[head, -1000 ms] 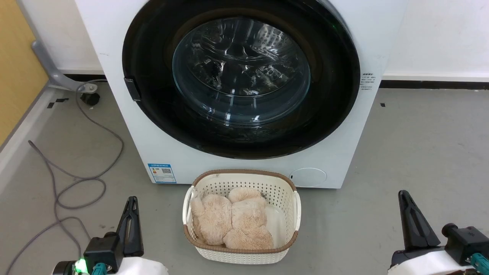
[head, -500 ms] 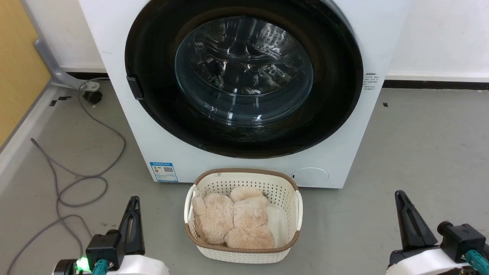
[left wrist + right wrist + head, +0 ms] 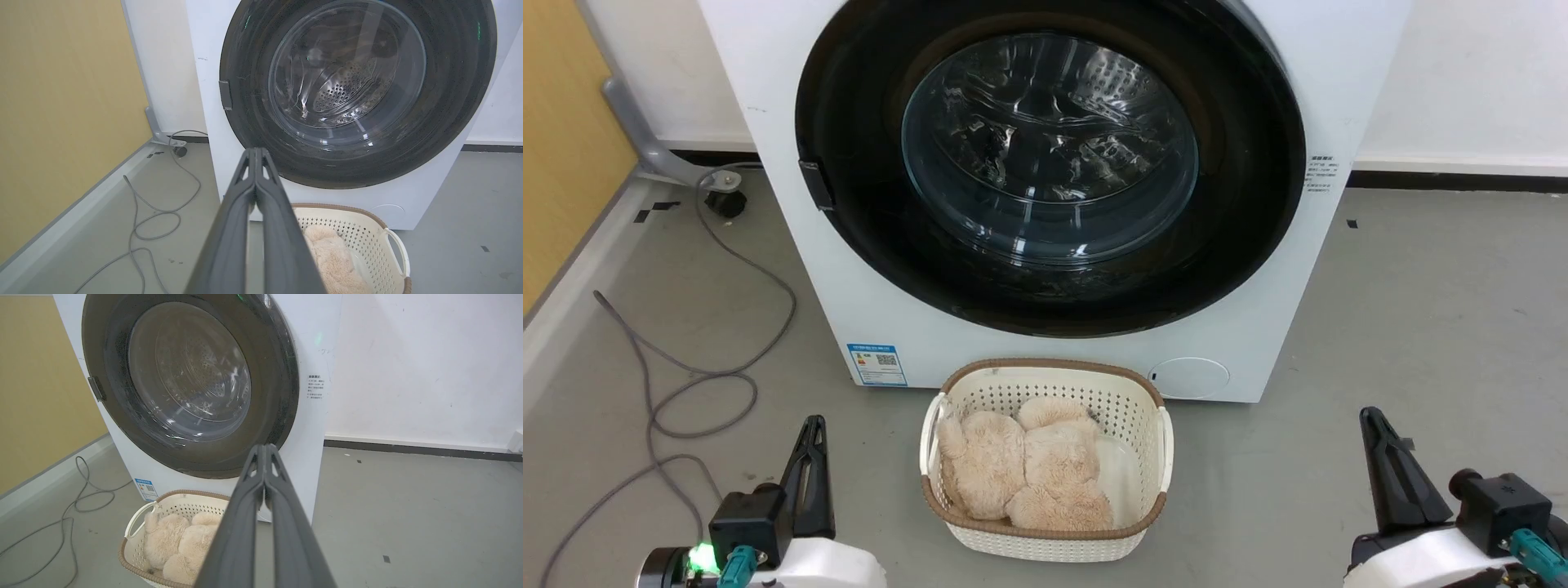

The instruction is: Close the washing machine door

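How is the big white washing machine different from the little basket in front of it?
The big white box-shaped washing machine is much larger than the cream perforated plastic basket. The machine's front is covered by a round glossy black door, which looks shut; the basket is open on top. The basket holds fluffy beige fabric; the machine's contents are unclear. Both stand on the grey floor.
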You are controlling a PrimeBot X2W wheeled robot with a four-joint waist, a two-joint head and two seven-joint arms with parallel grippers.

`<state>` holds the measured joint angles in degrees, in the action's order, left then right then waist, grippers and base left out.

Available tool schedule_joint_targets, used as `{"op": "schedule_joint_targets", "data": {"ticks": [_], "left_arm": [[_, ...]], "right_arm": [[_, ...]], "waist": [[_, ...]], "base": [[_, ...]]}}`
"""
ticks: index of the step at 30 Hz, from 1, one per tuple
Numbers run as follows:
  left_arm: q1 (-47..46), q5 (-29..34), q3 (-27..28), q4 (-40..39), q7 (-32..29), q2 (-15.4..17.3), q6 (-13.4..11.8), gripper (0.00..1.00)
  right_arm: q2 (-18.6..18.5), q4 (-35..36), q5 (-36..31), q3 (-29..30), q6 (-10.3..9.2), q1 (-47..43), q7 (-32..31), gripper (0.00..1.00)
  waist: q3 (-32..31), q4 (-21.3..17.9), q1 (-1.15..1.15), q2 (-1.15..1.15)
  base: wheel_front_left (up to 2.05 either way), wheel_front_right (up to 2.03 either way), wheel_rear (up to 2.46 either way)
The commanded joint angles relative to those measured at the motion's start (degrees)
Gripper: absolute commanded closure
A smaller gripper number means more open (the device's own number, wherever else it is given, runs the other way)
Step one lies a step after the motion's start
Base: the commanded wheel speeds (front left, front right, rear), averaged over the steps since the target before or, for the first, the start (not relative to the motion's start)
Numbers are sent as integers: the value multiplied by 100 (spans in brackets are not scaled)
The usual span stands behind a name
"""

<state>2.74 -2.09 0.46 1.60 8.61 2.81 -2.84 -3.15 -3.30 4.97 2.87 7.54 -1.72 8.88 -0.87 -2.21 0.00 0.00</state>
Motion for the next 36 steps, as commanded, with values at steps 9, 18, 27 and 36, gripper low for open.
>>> {"op": "schedule_joint_targets", "data": {"ticks": [9, 18, 27, 36], "left_arm": [[-100, 75, -11, -44, -132, 4, 51, 100], [-122, 93, -16, -59, -226, 4, 81, 100], [-147, 112, -21, -76, -331, 5, 115, 100], [-173, 131, -26, -93, -437, 5, 148, 100]], "right_arm": [[14, 76, -119, -58, -3, 79, -156, 100], [15, 109, -168, -88, -3, 91, -251, 100], [17, 145, -222, -121, -3, 104, -356, 100], [19, 182, -277, -154, -4, 118, -462, 100]], "waist": [[12, 32, 0, 0], [22, 56, 0, 0], [33, 83, 0, 0], [44, 111, 0, 0]], "base": [[0, 0, 0], [0, 0, 0], [0, 0, 0], [0, 0, 0]]}}
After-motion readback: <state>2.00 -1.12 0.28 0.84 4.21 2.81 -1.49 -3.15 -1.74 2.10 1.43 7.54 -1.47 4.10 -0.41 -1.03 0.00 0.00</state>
